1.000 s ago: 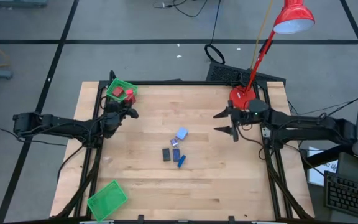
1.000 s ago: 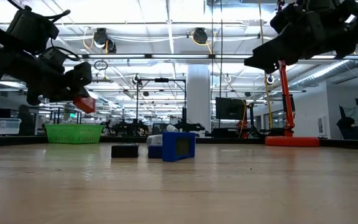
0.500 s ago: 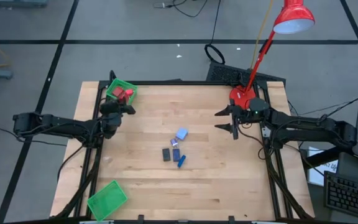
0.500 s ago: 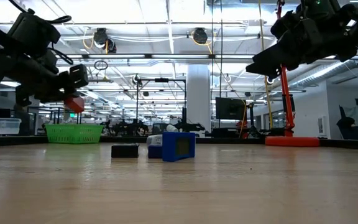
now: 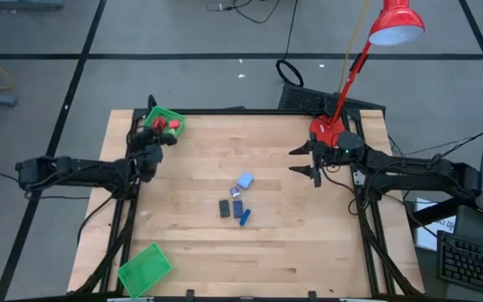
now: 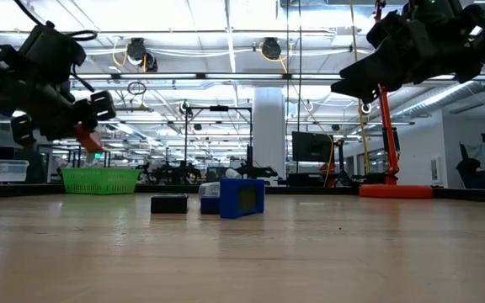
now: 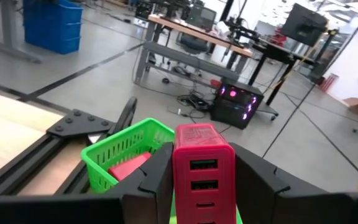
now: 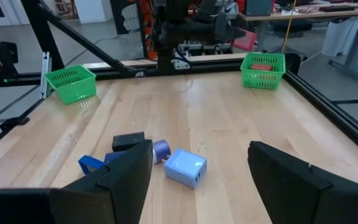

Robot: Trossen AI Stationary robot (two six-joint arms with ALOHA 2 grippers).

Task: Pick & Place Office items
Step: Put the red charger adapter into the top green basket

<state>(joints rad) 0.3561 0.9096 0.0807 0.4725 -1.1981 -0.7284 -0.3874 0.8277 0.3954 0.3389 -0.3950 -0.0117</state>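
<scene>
My left gripper (image 5: pixel 166 138) hangs at the table's far left corner, shut on a red block (image 7: pixel 202 168) with ports in one face, right by a green tray (image 5: pixel 163 122) that has a red piece (image 7: pixel 129 167) in it. More office items lie mid-table: a light-blue block (image 5: pixel 245 179), a black rectangle (image 5: pixel 224 208) and a blue stick (image 5: pixel 244 216). My right gripper (image 5: pixel 305 162) hovers open at the far right, holding nothing. My left gripper pinches the red block by its two opposite sides (image 7: pixel 178 177) between its two fingers (image 7: pixel 151 183). The fingers reach about level toward the tray at the far left corner. The block sticks out past the fingertips, lifted clear of the table (image 6: pixel 87 136).
A red desk lamp stands on its base (image 5: pixel 325 130) at the far right, just behind my right gripper. A second green tray (image 5: pixel 144 268) sits at the near left corner. The wood around the middle pile is bare.
My left gripper has swung with the red block toward the table's far left corner, up to the green tray, and has turned as it went; the block stays in its hold, clear of the table.
</scene>
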